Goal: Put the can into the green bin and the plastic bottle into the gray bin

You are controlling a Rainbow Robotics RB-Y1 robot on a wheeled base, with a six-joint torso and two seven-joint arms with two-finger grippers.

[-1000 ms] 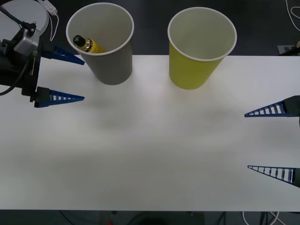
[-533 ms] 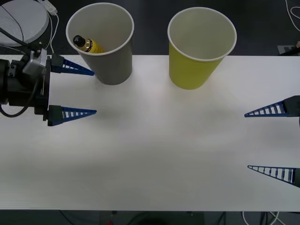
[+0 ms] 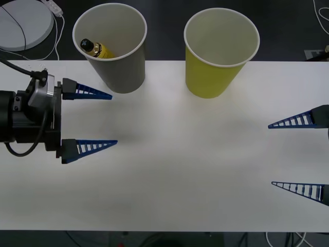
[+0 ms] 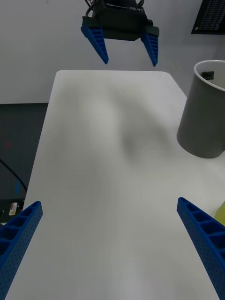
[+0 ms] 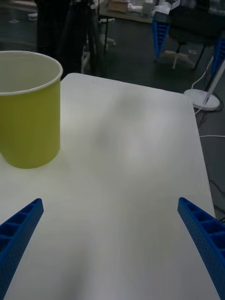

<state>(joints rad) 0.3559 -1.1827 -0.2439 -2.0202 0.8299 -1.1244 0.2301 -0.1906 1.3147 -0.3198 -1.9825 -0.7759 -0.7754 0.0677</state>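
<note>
The plastic bottle (image 3: 96, 49) is seen lying tilted inside the gray bin (image 3: 115, 51), at the back of the white desk (image 3: 180, 170). The green bin (image 3: 218, 56) stands beside it, a little apart. No can is seen on the desk.

The left claw (image 3: 100, 119) is spread wide over the desk, just in front of the gray bin, with nothing in it. The right claw (image 3: 288, 154) is spread wide too, near the right edge.

The bins are probably light, thin paper. They could be tipped or squashed easily, so they are best left untouched.

Plastic bottle (image 3: 96, 49) in gray bin (image 3: 114, 51); green bin (image 3: 218, 54) to its right.
</note>
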